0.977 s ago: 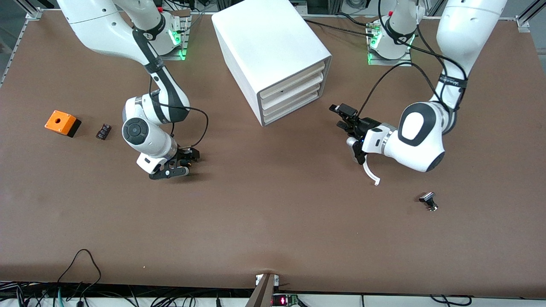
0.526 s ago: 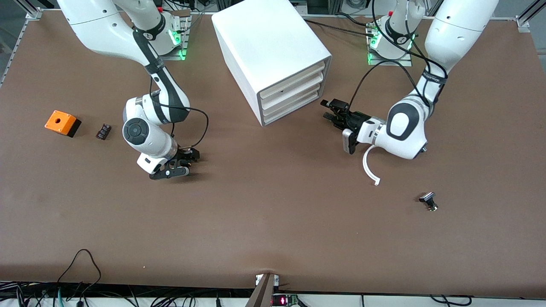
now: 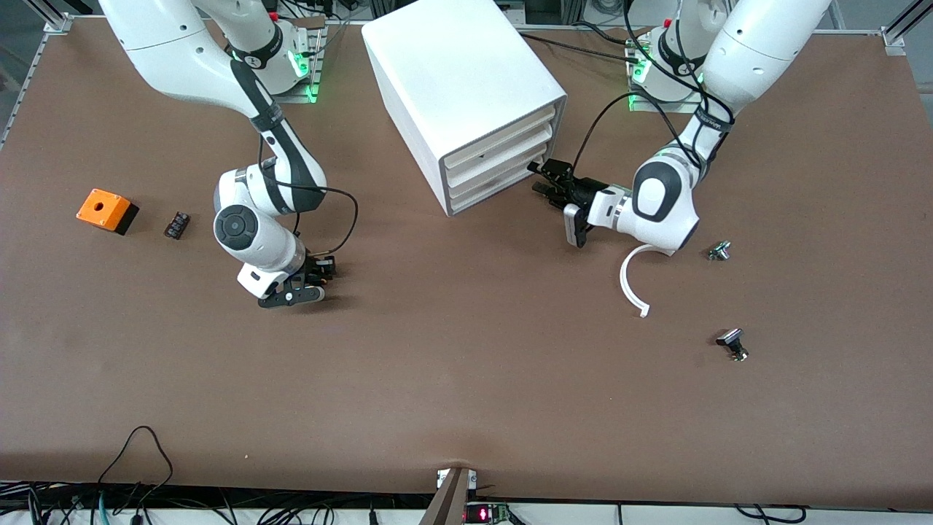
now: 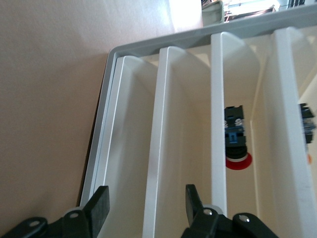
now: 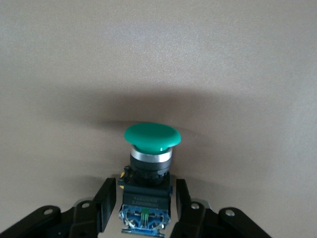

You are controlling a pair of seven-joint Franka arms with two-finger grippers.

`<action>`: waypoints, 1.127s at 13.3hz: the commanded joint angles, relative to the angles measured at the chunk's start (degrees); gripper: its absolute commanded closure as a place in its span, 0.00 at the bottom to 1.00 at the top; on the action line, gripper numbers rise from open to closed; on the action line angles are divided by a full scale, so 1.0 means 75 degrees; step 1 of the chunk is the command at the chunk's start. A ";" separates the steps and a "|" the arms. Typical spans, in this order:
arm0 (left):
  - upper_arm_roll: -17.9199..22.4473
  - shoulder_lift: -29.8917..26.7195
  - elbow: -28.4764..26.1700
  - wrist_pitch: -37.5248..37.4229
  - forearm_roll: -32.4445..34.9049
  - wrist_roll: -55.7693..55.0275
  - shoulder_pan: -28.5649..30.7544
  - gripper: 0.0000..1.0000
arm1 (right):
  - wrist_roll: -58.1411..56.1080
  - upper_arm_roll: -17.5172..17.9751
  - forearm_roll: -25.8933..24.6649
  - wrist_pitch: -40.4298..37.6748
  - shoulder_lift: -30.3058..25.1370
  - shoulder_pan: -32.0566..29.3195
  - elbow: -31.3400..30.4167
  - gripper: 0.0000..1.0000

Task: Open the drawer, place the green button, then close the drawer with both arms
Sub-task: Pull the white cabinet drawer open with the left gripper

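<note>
The white cabinet [image 3: 466, 80] stands toward the robots' bases with all three drawers pushed in. My left gripper [image 3: 539, 179] is open right in front of the lowest drawer [image 3: 496, 187]. In the left wrist view the left gripper [image 4: 147, 204] has its fingers either side of a white drawer edge [image 4: 151, 188] at the lowest level. My right gripper [image 3: 317, 281] is low over the table toward the right arm's end. In the right wrist view the right gripper [image 5: 146, 196] is open around the black-and-blue body of the green-capped button [image 5: 151, 136], with narrow gaps at both fingers.
An orange box [image 3: 106, 210] and a small black part [image 3: 176, 224] lie at the right arm's end. A white curved strip [image 3: 633, 284] and two small black-and-silver parts [image 3: 719, 251] [image 3: 732, 343] lie near the left arm. A red-capped button [image 4: 237, 159] sits in an upper drawer.
My left gripper has moved across the table up to the lowest drawer's front, uncovering a small part beside the arm. My right gripper has barely shifted.
</note>
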 commanded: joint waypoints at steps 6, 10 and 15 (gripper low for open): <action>-0.0217 0.0154 -0.0570 0.0500 -0.1009 0.1779 -0.0271 0.79 | 0.0061 -0.0014 0.0021 0.0059 -0.0240 0.0033 -0.0030 0.89; -0.0206 0.0225 -0.0547 0.0500 -0.1021 0.1840 -0.0212 1.00 | 0.0084 0.0090 0.0055 0.0048 -0.0520 0.0044 0.0040 1.00; -0.0136 0.0225 -0.0454 0.0488 -0.1009 0.1805 -0.0188 1.00 | 0.0762 0.0419 0.0091 -0.0945 -0.0639 0.0079 0.1033 1.00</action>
